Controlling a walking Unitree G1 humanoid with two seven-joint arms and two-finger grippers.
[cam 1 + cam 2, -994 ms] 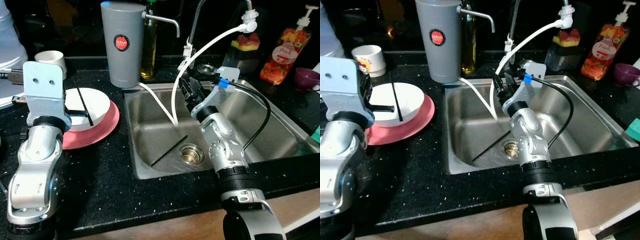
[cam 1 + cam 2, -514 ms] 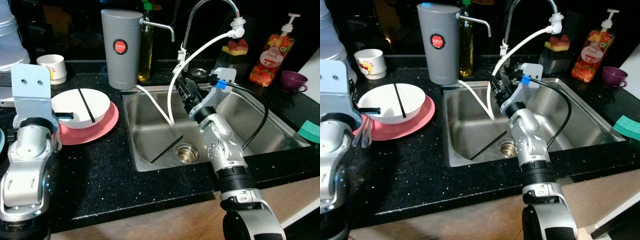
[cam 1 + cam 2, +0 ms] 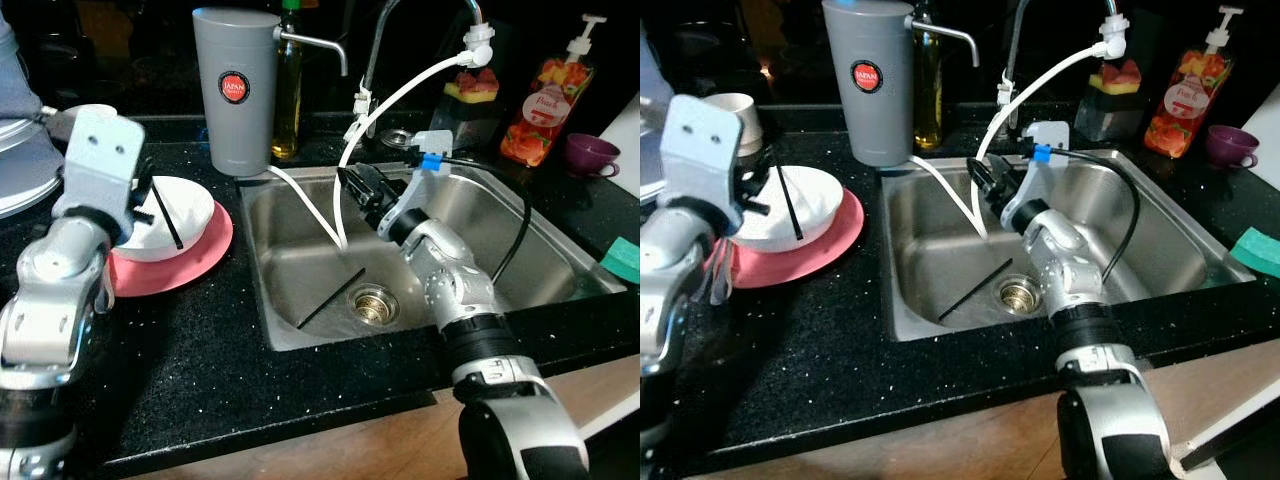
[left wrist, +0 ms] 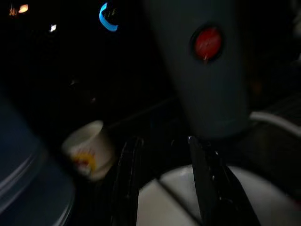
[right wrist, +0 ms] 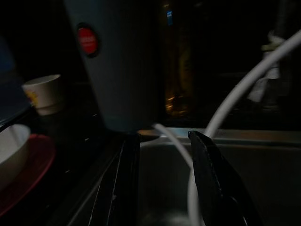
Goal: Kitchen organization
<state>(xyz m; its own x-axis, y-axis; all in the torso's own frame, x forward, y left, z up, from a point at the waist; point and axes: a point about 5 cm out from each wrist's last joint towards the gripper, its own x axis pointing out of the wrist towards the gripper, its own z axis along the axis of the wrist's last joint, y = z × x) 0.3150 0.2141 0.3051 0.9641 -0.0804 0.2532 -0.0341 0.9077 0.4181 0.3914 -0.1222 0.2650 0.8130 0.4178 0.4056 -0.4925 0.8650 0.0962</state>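
Left tool [image 4: 162,183] raised, fingers parted, right tool [image 5: 162,181] reaching forward, fingers parted, both arms bent

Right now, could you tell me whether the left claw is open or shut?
Open. In the left wrist view the left claw has its two black fingers apart over the white bowl, gripping nothing.

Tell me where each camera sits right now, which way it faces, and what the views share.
Left eye and right eye views: on the head, looking forward and down at the counter and sink; both silver arms show, left gripper at the bowl, right gripper over the sink.
Left wrist view: looks along its open fingers over the bowl's rim toward the grey canister and a cup.
Right wrist view: looks along its open fingers over the sink's edge, past a white hose.
Shared: both wrist views catch the canister, cup and bowl.
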